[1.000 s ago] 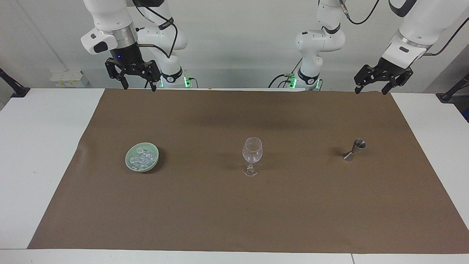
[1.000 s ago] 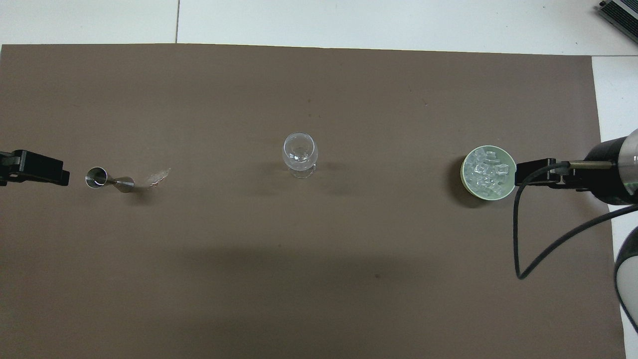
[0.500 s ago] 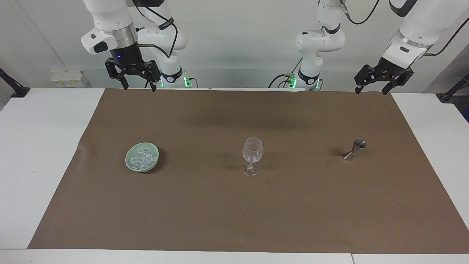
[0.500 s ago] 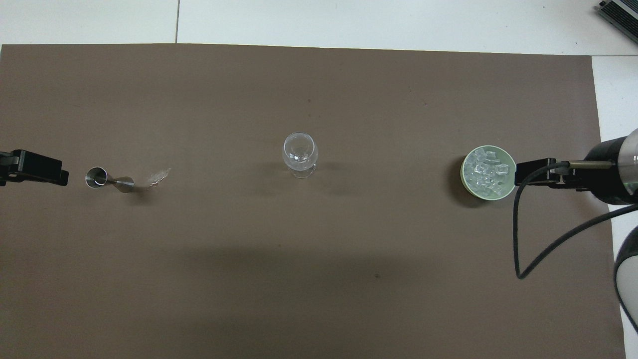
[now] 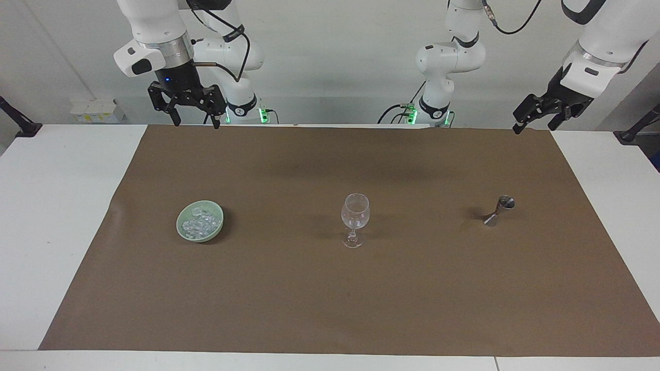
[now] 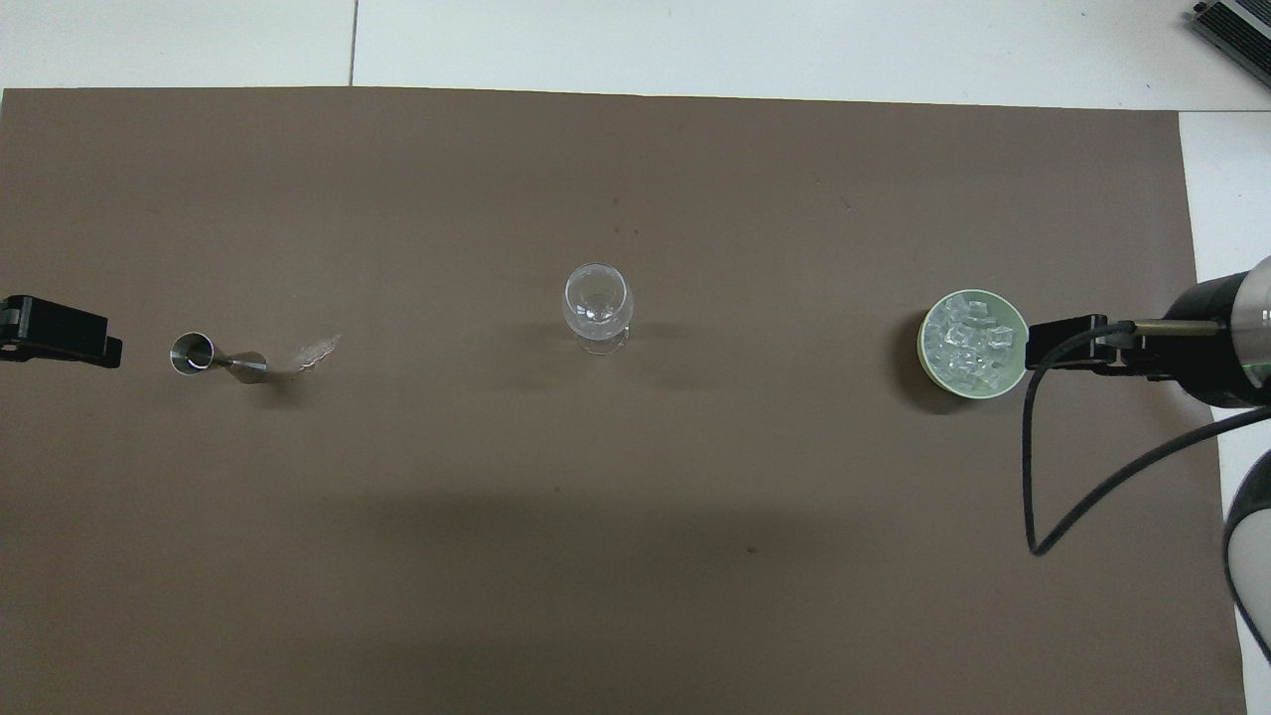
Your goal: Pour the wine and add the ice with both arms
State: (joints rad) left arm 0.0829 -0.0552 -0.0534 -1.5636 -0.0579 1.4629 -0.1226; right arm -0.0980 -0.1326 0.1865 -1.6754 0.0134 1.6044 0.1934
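Observation:
The ice [image 5: 201, 222] [image 6: 969, 343] is a heap of small clear cubes in a pale green bowl [image 5: 181, 227] [image 6: 924, 350] toward the right arm's end of the table. A clear stemmed glass [image 5: 355, 218] [image 6: 598, 307] stands mid-mat, with nothing visible in it. A steel jigger [image 5: 498, 210] [image 6: 217, 358] stands toward the left arm's end. No wine shows in either view. My right gripper [image 5: 196, 123] [image 6: 1062, 343] hangs open, high over the mat's edge nearest the robots. My left gripper [image 5: 533, 125] [image 6: 62, 333] hangs open over the mat's corner at its own end. Neither holds anything.
A brown mat [image 5: 330, 299] [image 6: 596, 556] covers most of the white table [image 5: 56, 206]. A black cable [image 6: 1033, 467] loops down from the right wrist. A faint glinting streak [image 6: 316, 353] lies on the mat beside the jigger.
My left gripper has swung outward toward its own end of the table and turned a little. The right arm, glass, bowl and jigger have not moved.

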